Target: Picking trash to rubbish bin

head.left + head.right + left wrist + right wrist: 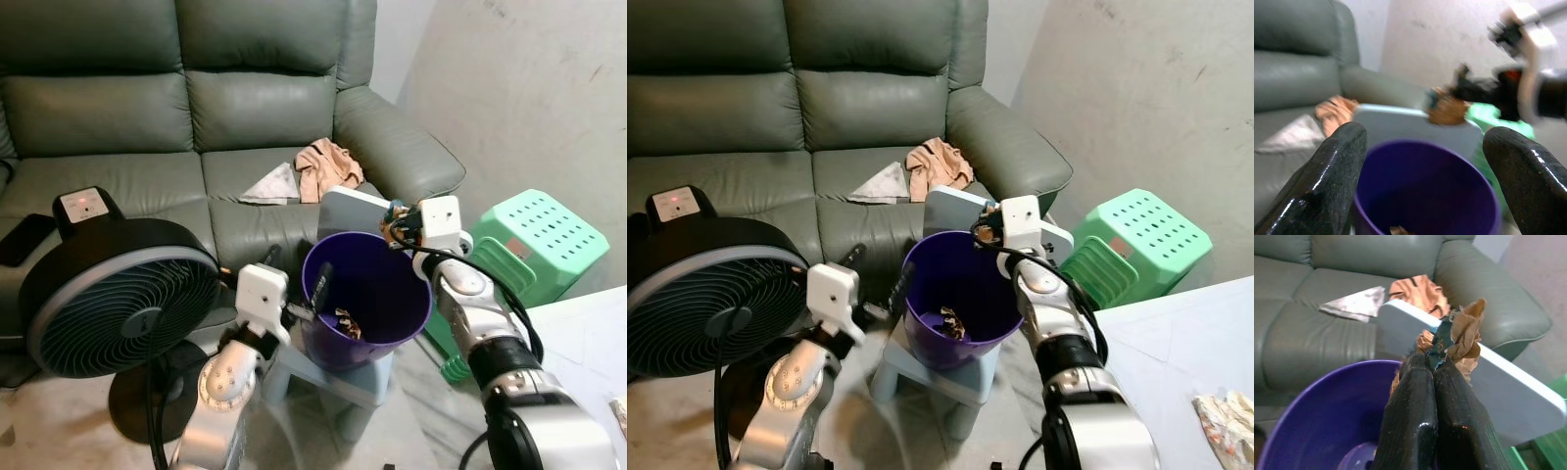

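Now, all places are given from the purple bin.

Purple bin (pixel 367 294): it stands on a small pale stool (pixel 338 377) in front of the grey sofa (pixel 147 117); inside, at the bottom, lies one small brown scrap (pixel 346 321); the rest of the inside looks bare.

Right gripper (pixel 1434 369): it is above the far rim of the bin; the two black fingers are pressed together on a crumpled brown wrapper (pixel 1462 335); the wrapper sticks out past the fingertips, over the rim.

Left gripper (pixel 304 299): it is at the near left side of the bin, just beside the wall; the fingers (pixel 1337 171) are spread wide and hold nothing.

White board (pixel 351 211): it stands upright just behind the bin, between the bin and the sofa seat.

Sofa seat behind the bin: an orange cloth (pixel 325 166) and a pale folded paper (pixel 271 186) lie there, near each other.

Black fan (pixel 118 294): it stands to the left of the bin.

Green basket (pixel 529 245): it is to the right of the bin, near the wall; what it holds I cannot tell.
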Controlling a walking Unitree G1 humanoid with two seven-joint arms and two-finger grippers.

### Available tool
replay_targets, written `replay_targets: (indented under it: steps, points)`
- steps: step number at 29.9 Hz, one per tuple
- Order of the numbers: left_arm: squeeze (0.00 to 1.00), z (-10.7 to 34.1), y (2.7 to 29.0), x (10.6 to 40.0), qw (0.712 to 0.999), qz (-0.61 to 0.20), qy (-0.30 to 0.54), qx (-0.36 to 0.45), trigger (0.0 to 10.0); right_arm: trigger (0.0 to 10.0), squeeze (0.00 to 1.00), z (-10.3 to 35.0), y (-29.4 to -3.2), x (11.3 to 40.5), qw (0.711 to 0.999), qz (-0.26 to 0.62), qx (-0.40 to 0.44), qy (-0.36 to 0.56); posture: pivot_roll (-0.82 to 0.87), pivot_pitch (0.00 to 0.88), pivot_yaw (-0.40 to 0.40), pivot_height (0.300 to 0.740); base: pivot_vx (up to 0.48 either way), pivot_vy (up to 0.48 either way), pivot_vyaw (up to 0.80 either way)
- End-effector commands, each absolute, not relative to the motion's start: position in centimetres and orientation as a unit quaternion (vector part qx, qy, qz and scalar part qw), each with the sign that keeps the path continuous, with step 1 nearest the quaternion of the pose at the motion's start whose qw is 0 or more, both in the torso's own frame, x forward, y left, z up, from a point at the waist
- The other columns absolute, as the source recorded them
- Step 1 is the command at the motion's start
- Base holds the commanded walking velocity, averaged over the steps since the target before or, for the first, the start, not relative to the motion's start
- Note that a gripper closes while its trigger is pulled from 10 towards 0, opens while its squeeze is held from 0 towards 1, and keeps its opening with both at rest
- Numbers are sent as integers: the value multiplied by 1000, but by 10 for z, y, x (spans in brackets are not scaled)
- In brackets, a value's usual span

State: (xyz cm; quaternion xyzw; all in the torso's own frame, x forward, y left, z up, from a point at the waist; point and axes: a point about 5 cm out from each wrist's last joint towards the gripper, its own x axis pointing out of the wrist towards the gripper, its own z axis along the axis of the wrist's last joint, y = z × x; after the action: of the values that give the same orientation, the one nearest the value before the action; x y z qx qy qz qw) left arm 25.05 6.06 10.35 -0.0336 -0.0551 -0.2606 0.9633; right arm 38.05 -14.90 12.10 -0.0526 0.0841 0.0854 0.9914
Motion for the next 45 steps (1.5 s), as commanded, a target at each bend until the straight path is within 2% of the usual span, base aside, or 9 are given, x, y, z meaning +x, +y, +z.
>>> replay_targets:
  steps: [1,7,8,20,29,37,45]
  points:
    - [0,115,42,246,955,-281,-75,-57,10000,10000,0,121,-157,382,993,65,-53,86,196,137,-191,715,0,0,0]
    - [0,114,35,238,947,-311,-65,-45,10000,10000,0,118,-164,383,994,31,-36,99,206,129,-180,715,0,0,0]
    - [0,115,34,236,945,-318,-62,-43,10000,10000,1000,118,-167,384,995,17,-23,99,207,126,-180,715,0,0,0]
    - [0,118,41,243,949,-307,-61,-41,10000,10000,1000,119,-167,384,996,24,-11,88,206,128,-178,715,0,0,0]
    - [0,123,56,256,957,-279,-71,-37,10000,10000,1000,132,-163,385,996,76,26,29,204,108,-167,715,0,0,0]
    - [0,131,84,277,965,-245,-86,-23,10000,10000,1000,136,-165,381,994,104,41,-16,182,77,-144,715,0,0,0]
    - [0,148,124,306,975,-188,-115,-37,10000,10000,1000,141,-189,367,991,92,32,-93,141,41,-102,715,0,0,0]
